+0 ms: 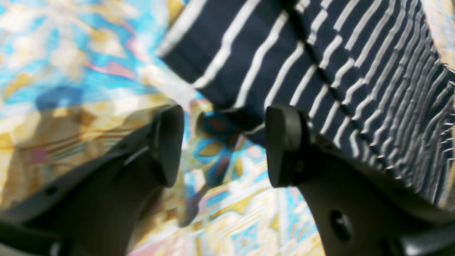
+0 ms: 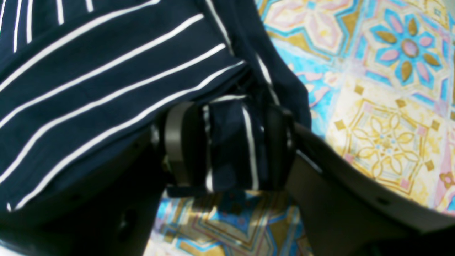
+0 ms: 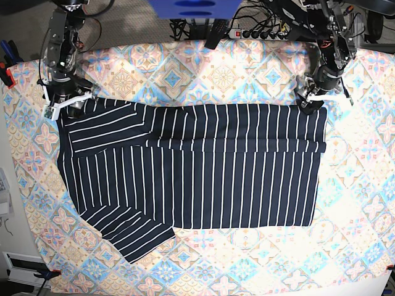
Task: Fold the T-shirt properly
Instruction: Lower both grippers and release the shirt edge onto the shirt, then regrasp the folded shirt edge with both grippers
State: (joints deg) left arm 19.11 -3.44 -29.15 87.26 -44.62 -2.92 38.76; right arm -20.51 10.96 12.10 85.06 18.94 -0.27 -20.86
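- Gaping apart, the left gripper has empty jaws, the T-shirt edge just beyond them.
- Right gripper jaws bracket a T-shirt fold; grip unclear.
- Patterned cloth lies beneath.

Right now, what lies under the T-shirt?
The tile-patterned cloth shows around every side of the T-shirt, so it evidently runs beneath. Whatever else lies under the fabric, or under the cloth itself, is covered.

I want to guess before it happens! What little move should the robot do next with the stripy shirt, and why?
Probably bring the left gripper onto the T-shirt's edge and close both grippers on the fabric. One long edge is already folded over, the left gripper is open and empty, but a bit of fabric sits between the right one's parted fingers.
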